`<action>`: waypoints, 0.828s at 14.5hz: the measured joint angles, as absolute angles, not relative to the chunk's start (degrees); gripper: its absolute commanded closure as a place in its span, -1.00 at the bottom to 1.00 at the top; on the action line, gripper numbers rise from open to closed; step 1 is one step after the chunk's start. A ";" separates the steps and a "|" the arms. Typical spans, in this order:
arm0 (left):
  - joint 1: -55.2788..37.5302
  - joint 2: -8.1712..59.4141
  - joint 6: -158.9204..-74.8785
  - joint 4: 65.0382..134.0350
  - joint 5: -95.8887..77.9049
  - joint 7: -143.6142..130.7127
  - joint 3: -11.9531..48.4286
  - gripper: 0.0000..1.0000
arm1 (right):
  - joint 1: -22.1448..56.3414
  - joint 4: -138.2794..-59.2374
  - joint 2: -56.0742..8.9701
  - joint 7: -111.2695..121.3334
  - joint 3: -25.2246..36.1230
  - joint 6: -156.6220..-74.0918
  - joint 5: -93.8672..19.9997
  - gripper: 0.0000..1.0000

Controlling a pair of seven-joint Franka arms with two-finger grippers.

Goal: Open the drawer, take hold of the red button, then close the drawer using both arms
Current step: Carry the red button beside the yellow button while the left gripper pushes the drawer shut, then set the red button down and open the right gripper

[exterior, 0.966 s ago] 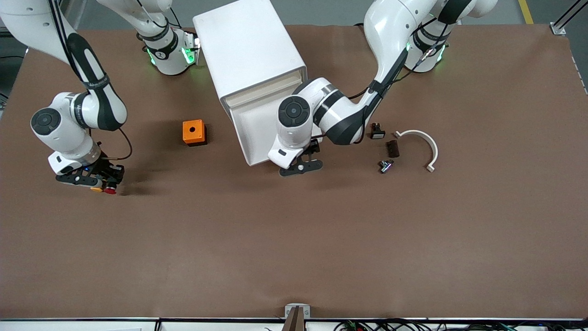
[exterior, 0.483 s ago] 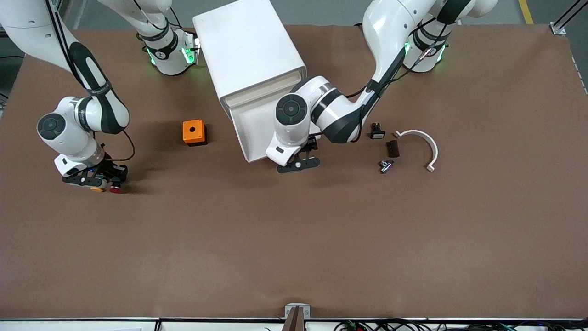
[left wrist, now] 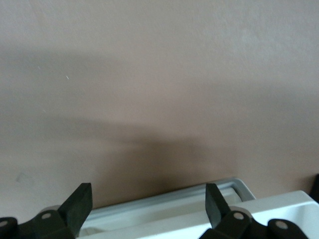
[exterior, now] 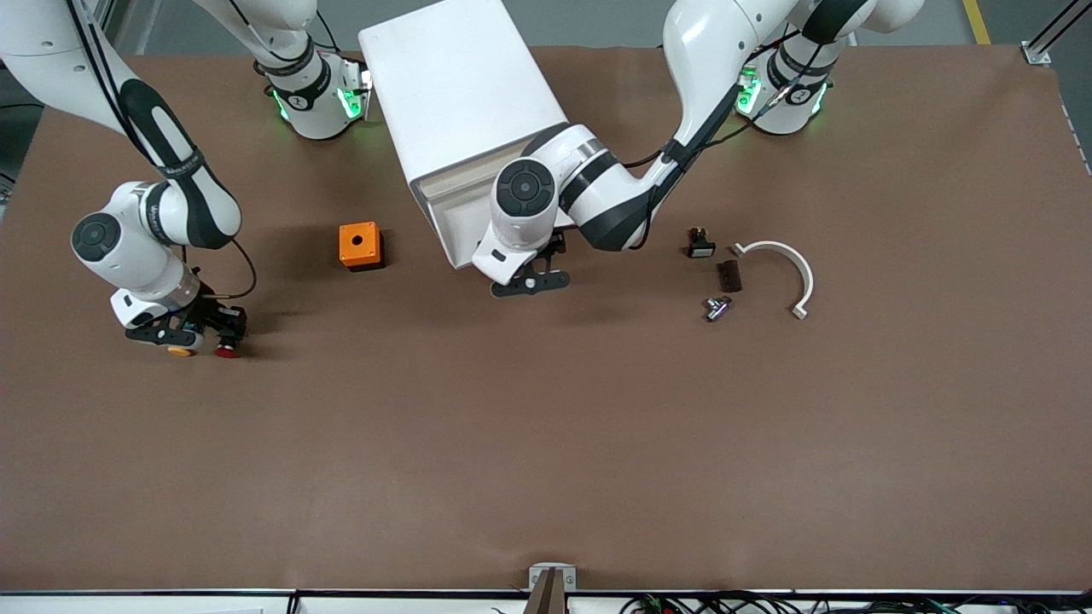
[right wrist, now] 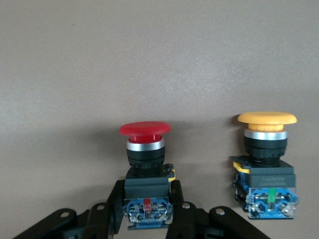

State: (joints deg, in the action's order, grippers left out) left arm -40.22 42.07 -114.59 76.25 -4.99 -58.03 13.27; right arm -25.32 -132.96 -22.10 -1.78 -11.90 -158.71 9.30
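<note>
Two pincers share the work: the right pincer (exterior: 205, 339), near the bench edge at the right arm's end, grips the button (right wrist: 145, 164) firmly; the left pincer (left wrist: 148, 205), spread wide, meets the drawer (exterior: 452, 223) front, probably to close it.

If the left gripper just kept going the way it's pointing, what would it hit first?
Most likely the bare brown table: the left gripper, jaws open over the drawer's front edge, points down at it, with nothing visibly between.
</note>
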 measured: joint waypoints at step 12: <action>-43.78 42.09 -114.59 76.68 -6.72 -58.03 13.35 -1.00 | -28.17 -132.58 -22.00 -2.08 -15.47 -155.46 9.27 1.00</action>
